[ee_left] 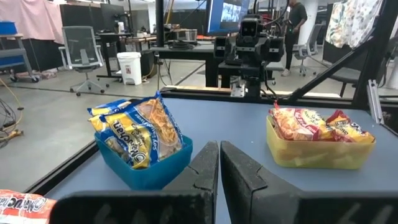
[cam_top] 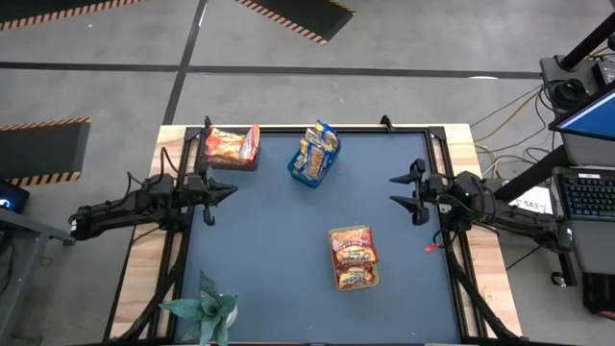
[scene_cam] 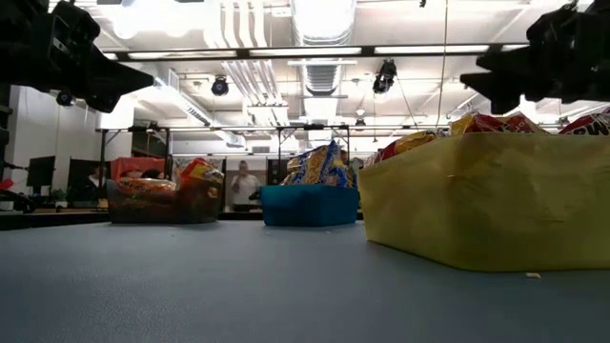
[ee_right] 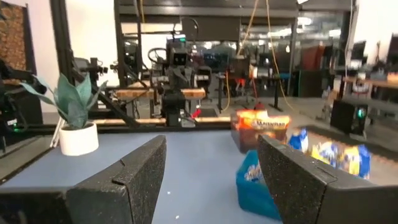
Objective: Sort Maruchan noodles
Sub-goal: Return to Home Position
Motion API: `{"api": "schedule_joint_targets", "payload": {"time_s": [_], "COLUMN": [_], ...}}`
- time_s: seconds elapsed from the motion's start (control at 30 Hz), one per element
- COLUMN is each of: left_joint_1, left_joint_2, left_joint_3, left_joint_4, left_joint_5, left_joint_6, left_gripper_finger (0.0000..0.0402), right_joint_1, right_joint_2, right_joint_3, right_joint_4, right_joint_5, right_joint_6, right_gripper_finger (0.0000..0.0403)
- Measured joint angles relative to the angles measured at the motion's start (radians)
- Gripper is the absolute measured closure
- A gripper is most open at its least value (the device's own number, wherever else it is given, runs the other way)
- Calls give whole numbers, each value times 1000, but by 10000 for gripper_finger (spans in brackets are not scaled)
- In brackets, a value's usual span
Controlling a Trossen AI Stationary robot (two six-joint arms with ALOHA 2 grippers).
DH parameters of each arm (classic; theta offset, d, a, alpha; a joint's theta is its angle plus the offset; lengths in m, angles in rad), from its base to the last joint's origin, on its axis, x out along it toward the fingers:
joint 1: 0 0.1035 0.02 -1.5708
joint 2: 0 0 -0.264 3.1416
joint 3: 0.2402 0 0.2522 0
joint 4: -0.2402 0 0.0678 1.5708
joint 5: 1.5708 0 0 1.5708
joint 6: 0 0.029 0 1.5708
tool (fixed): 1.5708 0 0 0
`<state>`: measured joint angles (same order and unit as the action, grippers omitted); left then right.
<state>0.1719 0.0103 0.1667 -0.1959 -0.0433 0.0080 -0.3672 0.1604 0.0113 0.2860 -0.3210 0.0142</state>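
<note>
High view, straight down: every Maruchan packet lies in a bin on the dark surface. Orange packets fill the black bin at that view's upper-left corner. Blue-and-yellow packets stand up in the blue bin near it, toward the middle. Red packets are stacked in the yellow-green bin, lower and closer to the right arm, well apart from the other two. Left claw hovers over the left edge, fingers clenched nearly together on nothing. Right claw hovers over the right edge, fingers released wide and empty. A potted plant sits at the lower-left corner.
</note>
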Motion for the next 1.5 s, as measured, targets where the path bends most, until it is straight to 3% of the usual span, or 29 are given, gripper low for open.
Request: {"api": "schedule_joint_targets", "payload": {"time_s": [0.3, 1.5], "left_joint_1": [0, 0], "left_joint_2": [1, 11], "left_joint_3": [0, 0], "left_joint_4": [1, 1], "left_joint_5": [0, 0], "left_joint_6": [-5, -6], "left_gripper_finger": [402, 402], "right_joint_1": [0, 0], "right_joint_2": [0, 0], "right_joint_3": [0, -1], "right_joint_4": [-114, -118], "right_joint_5": [8, 8], "right_joint_6": [13, 12], "right_gripper_finger": [163, 163]}}
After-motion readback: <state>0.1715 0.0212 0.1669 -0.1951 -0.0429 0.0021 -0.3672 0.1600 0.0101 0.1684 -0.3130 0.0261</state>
